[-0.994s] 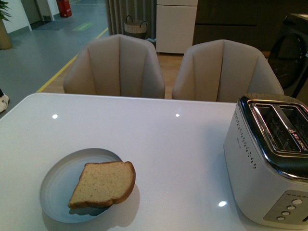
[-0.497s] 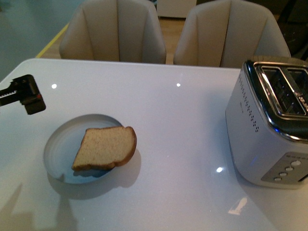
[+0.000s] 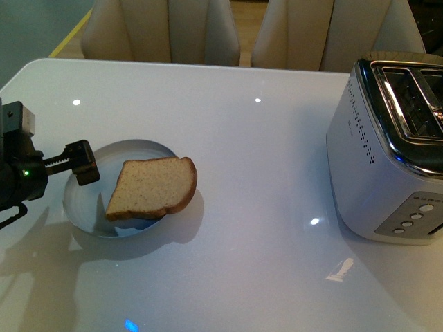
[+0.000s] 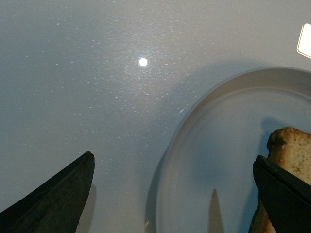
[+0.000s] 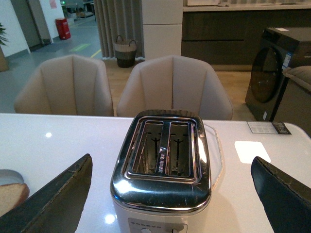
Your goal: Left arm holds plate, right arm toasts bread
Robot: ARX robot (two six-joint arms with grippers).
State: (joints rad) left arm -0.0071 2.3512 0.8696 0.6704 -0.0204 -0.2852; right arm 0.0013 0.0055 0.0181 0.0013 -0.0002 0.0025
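A slice of brown bread [image 3: 152, 187] lies on the pale blue-grey plate [image 3: 83, 204] at the table's left, its rounded end overhanging the plate's right rim. My left gripper [image 3: 84, 166] reaches in from the left edge and hangs open over the plate's left rim. In the left wrist view the gripper [image 4: 170, 194] straddles the rim of the plate [image 4: 214, 145], with the bread [image 4: 291, 145] beside one finger [image 4: 282, 194]. My right gripper [image 5: 170, 194] is open, above and in front of the toaster, and is out of the front view.
A white and chrome two-slot toaster [image 3: 377, 159] stands at the table's right, slots empty [image 5: 163, 155]. Two beige chairs [image 3: 163, 31] stand behind the white table [image 3: 249, 228]. A paper card [image 5: 267, 127] lies behind the toaster.
My left arm has come further in from the left, down to the plate's rim. The front view has tipped lower over the table. Bread and plate have not moved.
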